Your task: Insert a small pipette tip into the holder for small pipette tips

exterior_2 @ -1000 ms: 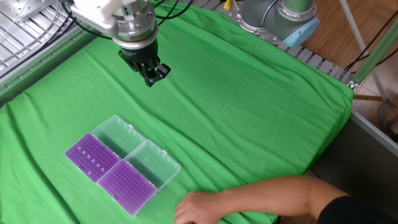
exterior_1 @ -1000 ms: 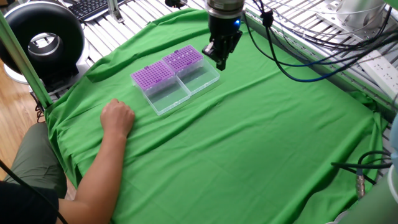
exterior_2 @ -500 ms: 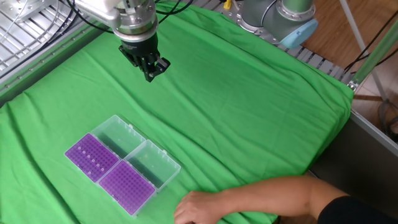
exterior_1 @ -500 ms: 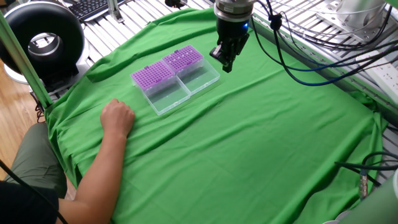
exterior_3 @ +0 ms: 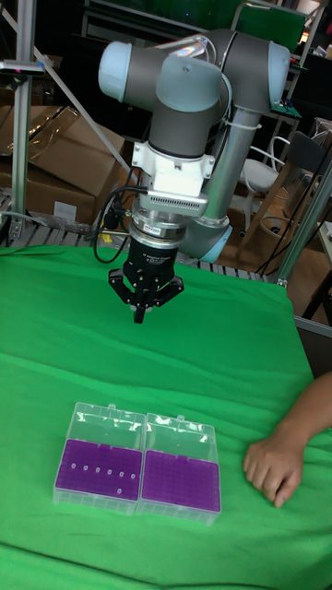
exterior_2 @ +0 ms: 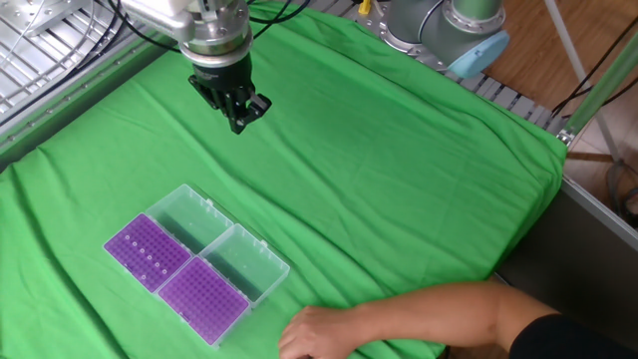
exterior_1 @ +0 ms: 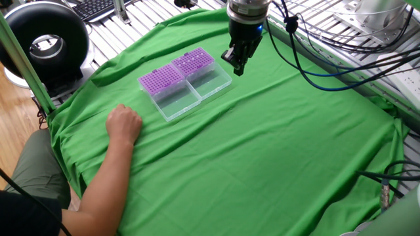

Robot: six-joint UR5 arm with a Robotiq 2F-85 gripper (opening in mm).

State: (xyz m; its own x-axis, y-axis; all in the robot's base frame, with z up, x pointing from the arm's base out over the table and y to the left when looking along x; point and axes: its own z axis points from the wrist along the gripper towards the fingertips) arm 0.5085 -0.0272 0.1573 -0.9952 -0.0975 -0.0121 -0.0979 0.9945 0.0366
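**Gripper above cloth, tip boxes at lower left**

Gripper (exterior_2: 237, 122) hangs upper left over green table (exterior_2: 399, 179), fingers pinched together; held tip not discernible. Two purple tip holders (exterior_2: 177, 277) sit lower left, side by side. Person's hand (exterior_2: 317, 334) rests near them.

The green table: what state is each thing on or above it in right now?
Black two-finger end effector: above the cloth, fingers close together; grip unclear.
Two clear plastic boxes with purple racks: lids open, side by side.
Person's hand: resting on the cloth, beside the boxes.
Green cloth: spread out, wrinkled.
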